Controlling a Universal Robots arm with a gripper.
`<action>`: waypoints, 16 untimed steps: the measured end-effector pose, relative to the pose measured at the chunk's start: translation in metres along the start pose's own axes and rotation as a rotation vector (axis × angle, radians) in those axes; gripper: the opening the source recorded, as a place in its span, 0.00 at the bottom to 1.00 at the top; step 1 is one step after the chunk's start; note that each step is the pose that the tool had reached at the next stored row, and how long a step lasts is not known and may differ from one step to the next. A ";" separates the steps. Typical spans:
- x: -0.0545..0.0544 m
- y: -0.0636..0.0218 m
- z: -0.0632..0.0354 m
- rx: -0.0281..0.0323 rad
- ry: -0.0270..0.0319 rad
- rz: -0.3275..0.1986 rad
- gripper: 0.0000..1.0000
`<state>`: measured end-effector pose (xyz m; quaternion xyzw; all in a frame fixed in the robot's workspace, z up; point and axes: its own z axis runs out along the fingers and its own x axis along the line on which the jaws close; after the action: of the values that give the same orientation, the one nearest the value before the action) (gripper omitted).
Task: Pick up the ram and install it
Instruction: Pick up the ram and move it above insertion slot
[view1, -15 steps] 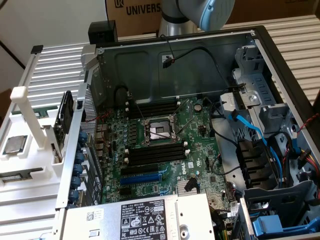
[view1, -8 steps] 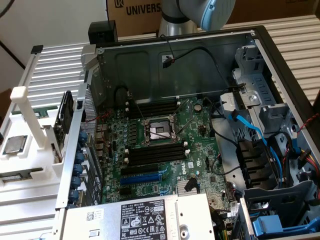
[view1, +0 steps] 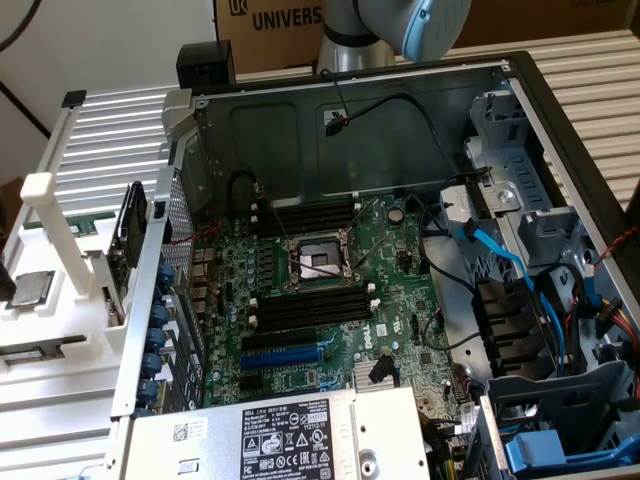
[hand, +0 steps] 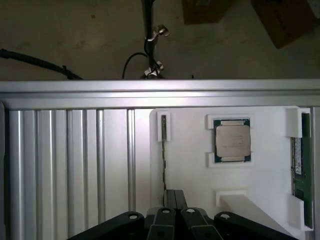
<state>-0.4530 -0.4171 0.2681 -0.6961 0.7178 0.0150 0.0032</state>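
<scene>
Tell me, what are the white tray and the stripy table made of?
The white tray looks like matte plastic, maybe printed: even white, soft blocky edges. The stripy table looks like bare metal, likely aluminium: silvery grooved bars with a dull shine.

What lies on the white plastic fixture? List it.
A square silver-lidded processor in a recess, a thin dark memory stick on edge, a green board. The shut black gripper hides the stick's near end.
</scene>
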 end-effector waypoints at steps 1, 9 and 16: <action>0.000 -0.0003 0.0019 -0.0001 0.0001 0.000 0.10; 0.003 -0.0014 0.0162 -0.0004 0.0000 -0.001 0.24; 0.006 -0.0047 0.0310 -0.0039 0.0001 -0.001 0.24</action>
<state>-0.4490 -0.4227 0.2370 -0.6966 0.7173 0.0163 0.0018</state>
